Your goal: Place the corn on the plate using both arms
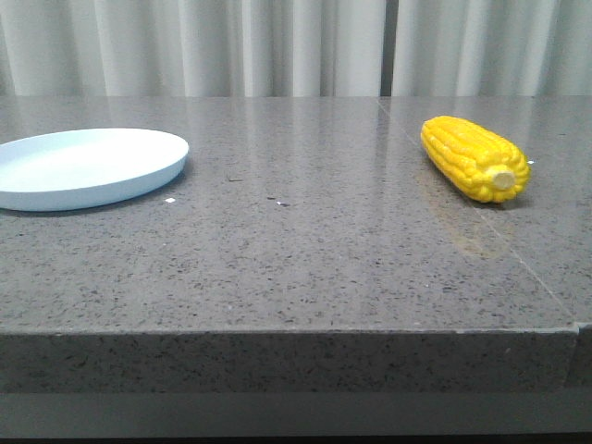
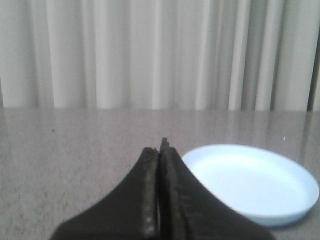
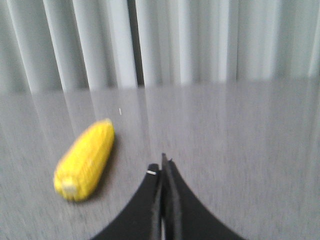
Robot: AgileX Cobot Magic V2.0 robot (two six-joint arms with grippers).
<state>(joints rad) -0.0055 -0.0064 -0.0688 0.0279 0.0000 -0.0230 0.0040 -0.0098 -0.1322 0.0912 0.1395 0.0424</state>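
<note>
The corn (image 1: 475, 158) lies on the grey tabletop (image 1: 296, 240) at the far right, stub end nearer, well apart from the plate (image 1: 88, 166) at the far left. Both the left gripper (image 2: 160, 150) and right gripper (image 3: 162, 167) have their fingers clenched together, grasping nothing.

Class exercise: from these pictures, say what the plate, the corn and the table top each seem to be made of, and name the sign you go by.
The plate: probably plastic or melamine, going by its plain pale blue-white, smooth, matte surface.
The corn: possibly a plastic replica, since its kernels are evenly bright yellow and glossy; real corn cannot be ruled out.
The table top: looks like polished grey speckled stone or a composite, with faint reflections and a visible seam.
</note>
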